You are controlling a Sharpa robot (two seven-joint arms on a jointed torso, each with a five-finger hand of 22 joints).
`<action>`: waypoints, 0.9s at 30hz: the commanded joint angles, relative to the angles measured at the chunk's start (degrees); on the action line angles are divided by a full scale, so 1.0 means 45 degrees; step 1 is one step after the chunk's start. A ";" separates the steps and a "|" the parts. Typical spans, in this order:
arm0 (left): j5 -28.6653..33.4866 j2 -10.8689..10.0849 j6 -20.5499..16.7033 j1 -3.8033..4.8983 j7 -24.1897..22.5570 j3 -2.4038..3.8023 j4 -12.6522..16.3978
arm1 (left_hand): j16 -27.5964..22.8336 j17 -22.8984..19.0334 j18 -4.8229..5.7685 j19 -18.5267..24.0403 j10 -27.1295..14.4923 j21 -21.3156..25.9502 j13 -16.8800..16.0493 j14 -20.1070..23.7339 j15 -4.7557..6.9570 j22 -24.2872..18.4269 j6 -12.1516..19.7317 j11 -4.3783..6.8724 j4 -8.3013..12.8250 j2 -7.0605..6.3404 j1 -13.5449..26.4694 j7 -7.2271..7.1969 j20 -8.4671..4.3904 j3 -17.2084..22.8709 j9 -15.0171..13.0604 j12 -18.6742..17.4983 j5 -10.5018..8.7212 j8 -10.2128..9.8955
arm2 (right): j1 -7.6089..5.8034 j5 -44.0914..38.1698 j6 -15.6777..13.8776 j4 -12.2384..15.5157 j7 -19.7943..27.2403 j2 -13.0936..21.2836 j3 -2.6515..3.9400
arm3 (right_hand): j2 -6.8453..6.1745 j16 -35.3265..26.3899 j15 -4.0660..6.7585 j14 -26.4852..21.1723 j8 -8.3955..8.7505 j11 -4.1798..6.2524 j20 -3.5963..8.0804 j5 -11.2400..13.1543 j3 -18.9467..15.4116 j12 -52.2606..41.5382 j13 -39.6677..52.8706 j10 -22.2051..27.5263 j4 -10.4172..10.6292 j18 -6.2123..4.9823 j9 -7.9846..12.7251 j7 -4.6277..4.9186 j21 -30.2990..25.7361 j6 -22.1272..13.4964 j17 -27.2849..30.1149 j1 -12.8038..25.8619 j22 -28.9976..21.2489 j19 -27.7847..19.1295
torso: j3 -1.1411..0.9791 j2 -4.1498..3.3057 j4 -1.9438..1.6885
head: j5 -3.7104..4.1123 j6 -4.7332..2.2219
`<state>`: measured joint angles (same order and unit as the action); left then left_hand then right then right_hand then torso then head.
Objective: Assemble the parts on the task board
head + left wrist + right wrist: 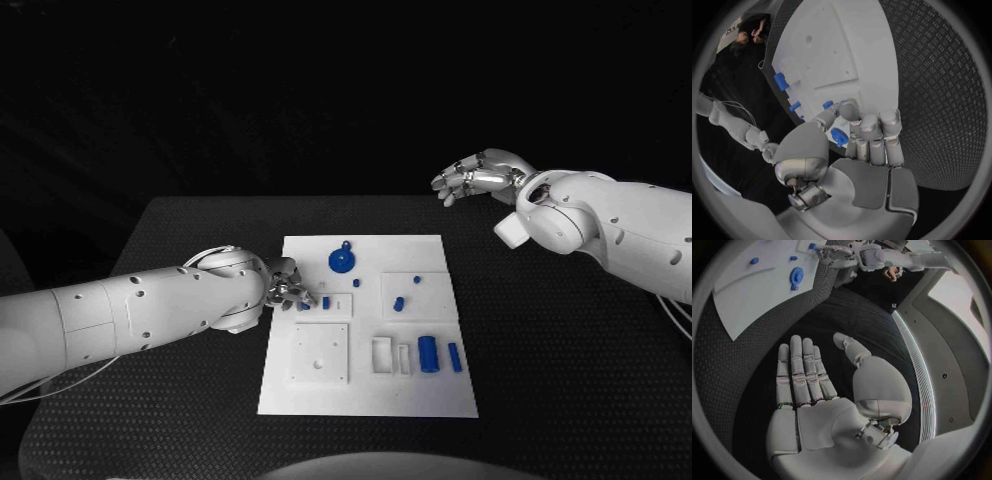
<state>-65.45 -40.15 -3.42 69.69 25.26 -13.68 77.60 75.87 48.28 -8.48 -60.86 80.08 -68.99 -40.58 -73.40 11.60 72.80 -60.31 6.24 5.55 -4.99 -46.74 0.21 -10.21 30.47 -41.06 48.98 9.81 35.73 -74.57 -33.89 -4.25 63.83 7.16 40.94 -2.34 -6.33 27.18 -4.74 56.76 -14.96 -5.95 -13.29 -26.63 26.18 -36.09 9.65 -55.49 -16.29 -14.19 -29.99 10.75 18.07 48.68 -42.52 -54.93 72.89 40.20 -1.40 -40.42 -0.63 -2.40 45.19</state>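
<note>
The white task board (368,395) lies mid-table. My left hand (286,291) sits at the board's left edge, thumb and fingers at a small blue part (839,136). On the board are a blue round disc (342,261), small blue pegs (397,301) and a blue cylinder (428,352) beside a thinner blue bar (454,357). My right hand (476,178) hovers off the board's far right corner, fingers close together, holding nothing; the right wrist view shows its flat palm (811,390), the board (748,295) and the disc (796,276) beyond.
A white square plate (320,352) and white rectangular frames (384,355) sit at the board's near end. Textured black table (562,350) surrounds the board. More blue parts (781,81) stand on the board (848,45) past my left fingers.
</note>
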 commanded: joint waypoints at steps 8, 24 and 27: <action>0.0078 0.0012 0.0019 -0.0016 -0.0019 0.0000 -0.0128 | -0.0048 0.0007 0.0022 0.0036 0.0047 0.0074 -0.0016 0.0003 0.0034 -0.0011 -0.0072 -0.0068 -0.0570 -0.0426 0.0125 -0.0014 -0.1022 0.0053 -0.0098 -0.0056 -0.1136 -0.0058 | 0.0005 0.0027 0.0108 0.0021 0.0122 0.0004 0.0003 | -0.0042 -0.0037 -0.0054 -0.0040 -0.0063 0.0010 0.0027 -0.0091 0.0025 0.0087 -0.0015 -0.0102 0.0061 -0.0179 0.0015 -0.0020 0.0056 0.0073 0.0018 0.0118 0.0014 -0.0083 | 0.0006 0.0004 -0.0010 | 0.0033 -0.0005; 0.0387 0.0195 -0.0174 -0.0015 -0.0157 0.0008 -0.0243 | 0.0003 0.0055 -0.0047 0.0023 0.0070 0.0070 -0.0072 0.0011 0.0067 0.0001 -0.0105 -0.0033 -0.1861 -0.1174 0.0649 -0.0042 -0.1087 0.0081 -0.0259 -0.0030 -0.1555 -0.0024 | 0.0013 0.0027 0.0149 -0.0036 0.0130 -0.0041 0.0003 | -0.0036 -0.0038 -0.0055 -0.0040 -0.0068 0.0010 0.0025 -0.0101 0.0018 0.0088 -0.0016 -0.0104 0.0070 -0.0179 0.0014 -0.0022 0.0056 0.0080 0.0019 0.0139 0.0014 -0.0085 | 0.0011 0.0002 -0.0008 | 0.0079 -0.0050; 0.0415 0.0175 -0.0198 -0.0015 -0.0169 0.0009 -0.0253 | 0.0005 0.0057 -0.0050 0.0021 0.0072 0.0066 -0.0075 0.0012 0.0068 0.0004 -0.0107 -0.0033 -0.1880 -0.1178 0.0629 -0.0042 -0.1089 0.0091 -0.0266 -0.0029 -0.1554 -0.0021 | 0.0014 0.0027 0.0144 -0.0034 0.0130 -0.0040 0.0003 | -0.0035 -0.0038 -0.0055 -0.0041 -0.0069 0.0011 0.0024 -0.0104 0.0017 0.0088 -0.0016 -0.0105 0.0072 -0.0179 0.0013 -0.0023 0.0057 0.0082 0.0019 0.0143 0.0014 -0.0086 | 0.0007 0.0005 -0.0016 | 0.0086 -0.0043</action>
<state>-64.60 -39.41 -3.94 69.69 25.15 -13.65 76.36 75.87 48.46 -8.39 -60.84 80.08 -68.77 -40.86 -73.40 11.58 72.81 -60.50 6.25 -2.61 -9.66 -43.86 0.00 -10.20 30.94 -42.21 48.98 3.05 35.74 -74.54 -33.83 -4.22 63.67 7.15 40.81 -2.34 -6.35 27.18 -4.74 56.76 -14.96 -5.94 -13.29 -26.85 26.18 -36.09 9.66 -55.49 -16.29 -14.20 -29.99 10.75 18.08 48.68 -42.52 -54.91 72.88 40.20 -1.35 -40.41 -0.65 -2.03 44.98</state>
